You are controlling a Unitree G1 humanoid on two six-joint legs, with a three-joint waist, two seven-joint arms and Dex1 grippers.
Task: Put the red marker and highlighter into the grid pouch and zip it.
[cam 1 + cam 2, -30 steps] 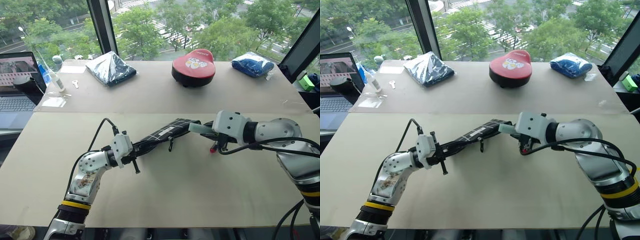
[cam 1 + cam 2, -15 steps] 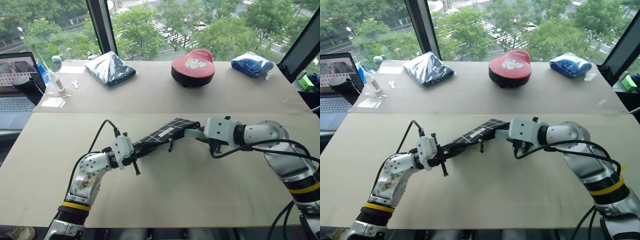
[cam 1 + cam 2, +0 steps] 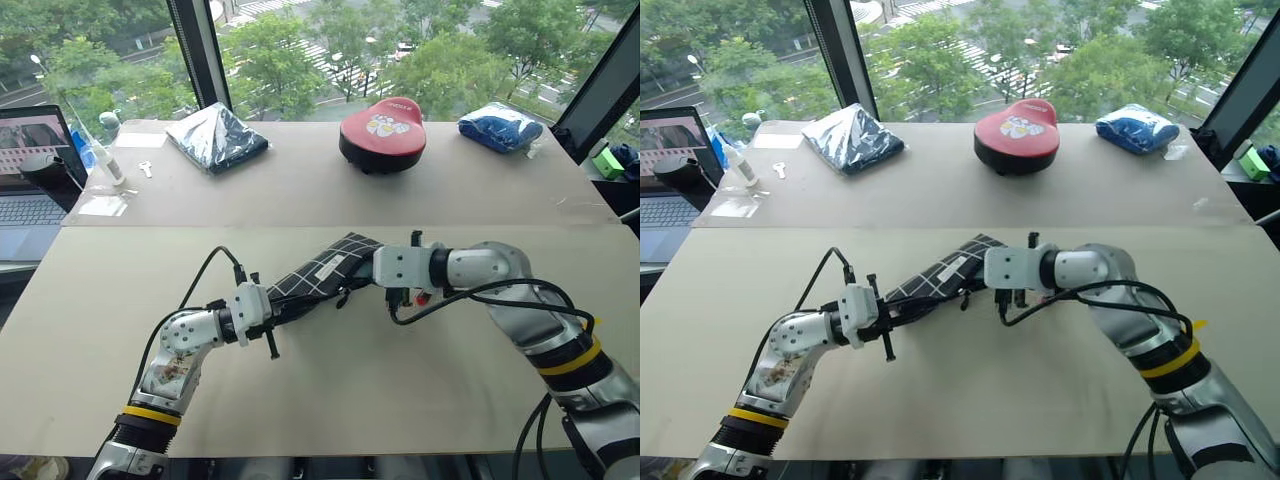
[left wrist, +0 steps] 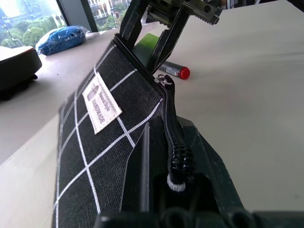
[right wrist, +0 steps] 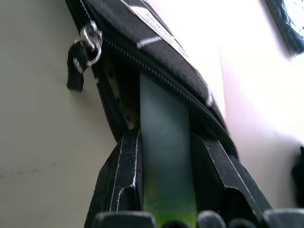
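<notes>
The grid pouch (image 3: 318, 274), black with white lines and a white label (image 4: 101, 102), is held off the table, slanting up toward the right. My left gripper (image 3: 266, 313) is shut on its lower left end, beside the black zipper cord (image 4: 175, 154). My right gripper (image 5: 164, 137) is shut on the highlighter (image 5: 165, 161), a pale mint body whose front end sits inside the pouch's open mouth (image 5: 124, 102). The red marker (image 4: 174, 71) lies on the table just under my right wrist, also visible as the red marker (image 3: 421, 297) in the left eye view.
At the back of the far table sit a red domed case (image 3: 383, 133), a plastic-wrapped dark blue bundle (image 3: 220, 137) and a blue bundle (image 3: 504, 127). A laptop (image 3: 30, 170) is at the far left. The near table has free room in front of my arms.
My right gripper has swung left with the highlighter and pushed its front end into the pouch's open mouth. My left gripper and the pouch have stayed almost still.
</notes>
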